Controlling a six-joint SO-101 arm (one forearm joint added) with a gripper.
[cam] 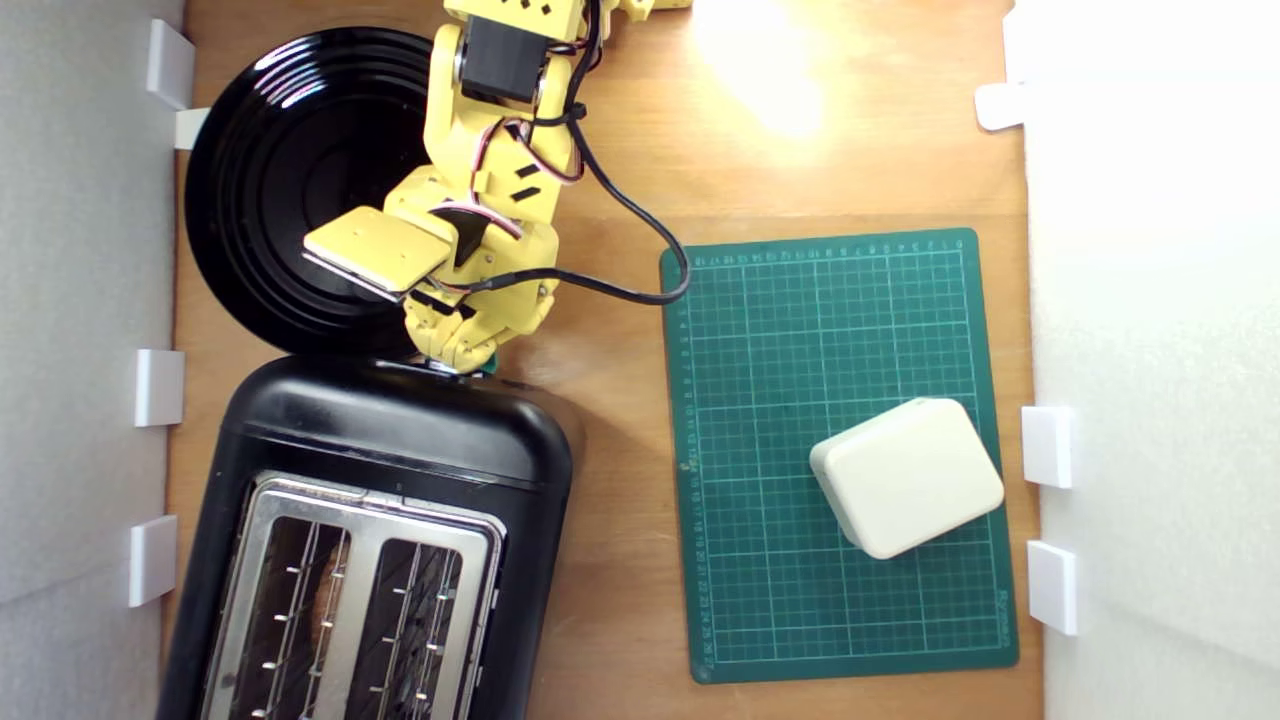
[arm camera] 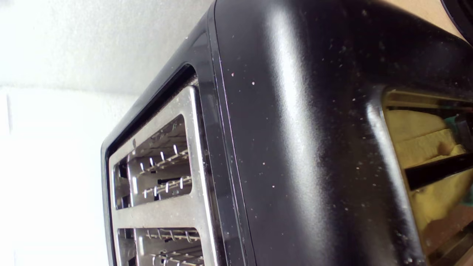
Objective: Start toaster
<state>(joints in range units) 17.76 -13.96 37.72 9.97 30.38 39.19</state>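
Note:
The toaster (cam: pixel 400 450) is glossy black with a silver two-slot top plate (cam: pixel 370 510), and it lies at the lower left of the exterior view. My yellow gripper (cam: pixel 458 358) points down at the toaster's far end wall, its tips hidden under the wrist body. A speck of the teal lever (cam: pixel 489 367) peeks out right beside the tips. In the wrist view the toaster (arm camera: pixel 295 147) fills the frame at very close range. Yellow shapes and a teal speck (arm camera: pixel 451 122) show on its glossy end face. Whether the jaws are open or shut is hidden.
A round black plate (cam: pixel 270 180) lies behind the toaster, partly under my arm. A green cutting mat (cam: pixel 800 320) with a cream box (cam: pixel 905 475) sits on the exterior view's right. White walls with clips (cam: pixel 158 387) border the wooden table. A black cable (cam: pixel 640 220) loops off the arm.

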